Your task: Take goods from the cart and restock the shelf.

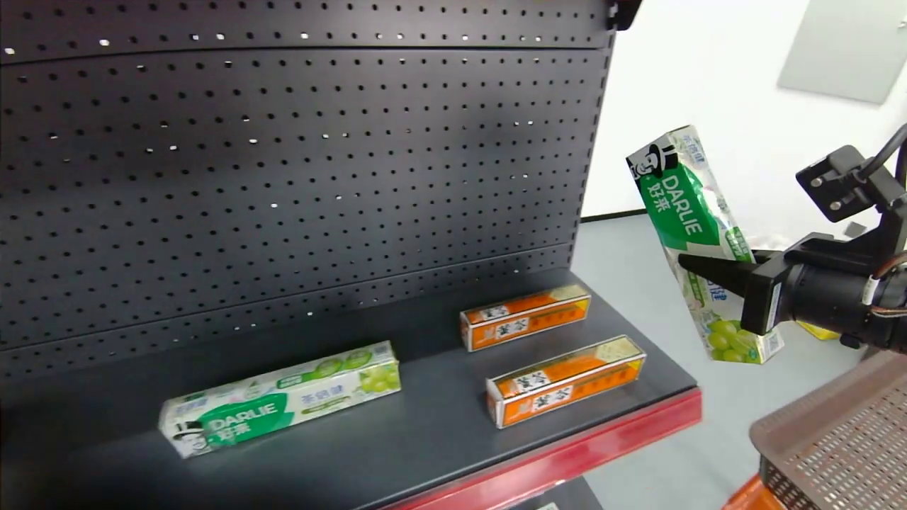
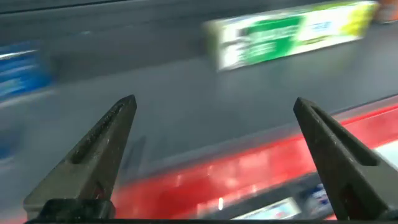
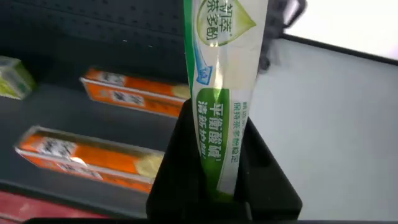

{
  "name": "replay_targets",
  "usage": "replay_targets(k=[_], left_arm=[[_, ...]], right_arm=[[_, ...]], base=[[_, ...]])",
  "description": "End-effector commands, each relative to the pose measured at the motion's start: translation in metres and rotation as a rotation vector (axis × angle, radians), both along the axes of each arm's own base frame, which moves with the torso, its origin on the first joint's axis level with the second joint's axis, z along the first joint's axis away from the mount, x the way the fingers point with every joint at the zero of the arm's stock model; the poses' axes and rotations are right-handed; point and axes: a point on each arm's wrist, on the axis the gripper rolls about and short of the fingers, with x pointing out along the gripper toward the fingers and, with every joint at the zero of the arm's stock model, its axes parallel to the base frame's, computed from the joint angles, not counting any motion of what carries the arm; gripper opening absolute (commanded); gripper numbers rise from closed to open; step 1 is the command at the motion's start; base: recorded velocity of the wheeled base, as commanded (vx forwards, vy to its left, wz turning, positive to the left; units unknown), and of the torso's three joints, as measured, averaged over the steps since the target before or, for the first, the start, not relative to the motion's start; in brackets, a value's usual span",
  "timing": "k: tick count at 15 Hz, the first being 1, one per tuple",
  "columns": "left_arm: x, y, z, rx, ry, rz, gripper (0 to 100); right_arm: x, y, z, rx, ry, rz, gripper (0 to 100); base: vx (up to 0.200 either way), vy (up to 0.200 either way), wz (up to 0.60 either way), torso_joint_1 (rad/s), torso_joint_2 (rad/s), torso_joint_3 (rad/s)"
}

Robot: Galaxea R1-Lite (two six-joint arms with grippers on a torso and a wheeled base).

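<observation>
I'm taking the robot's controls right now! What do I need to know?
Left gripper: open, empty, facing the red front edge of the dark metal shelf.
Right gripper: shut on a green-and-white toothpaste box, held in the air right of the shelf, near the brown mesh cart basket.
Done: one matching green box and two orange boxes lie on the shelf.
To do: set the held box on the shelf.

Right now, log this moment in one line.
right gripper: shut on toothpaste box, aloft | left gripper: open | shelf: green box, two orange boxes
</observation>
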Motion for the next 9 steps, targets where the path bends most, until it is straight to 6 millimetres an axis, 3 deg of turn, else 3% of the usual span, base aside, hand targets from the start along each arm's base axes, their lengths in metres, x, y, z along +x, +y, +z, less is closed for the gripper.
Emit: replay_targets(k=[1, 6, 9], left_arm=[[0.0000, 0.0000, 0.0000, 0.000, 0.000, 0.001, 100], [0.0000, 0.0000, 0.0000, 0.000, 0.000, 0.001, 100], [0.0000, 0.0000, 0.0000, 0.000, 0.000, 0.001, 100]], right_arm=[[0.0010, 0.0004, -0.0008, -0.001, 0.003, 0.001, 0], [0.0014, 0.0002, -0.0016, -0.001, 0.007, -0.001, 0], [0.0058, 0.0010, 0.0022, 0.030, -0.009, -0.007, 0]], base=[[0.000, 0.000, 0.60, 0.002, 0.00, -0.002], [0.000, 0.000, 0.60, 0.002, 0.00, 0.003], [0.000, 0.000, 0.00, 0.000, 0.00, 0.000]])
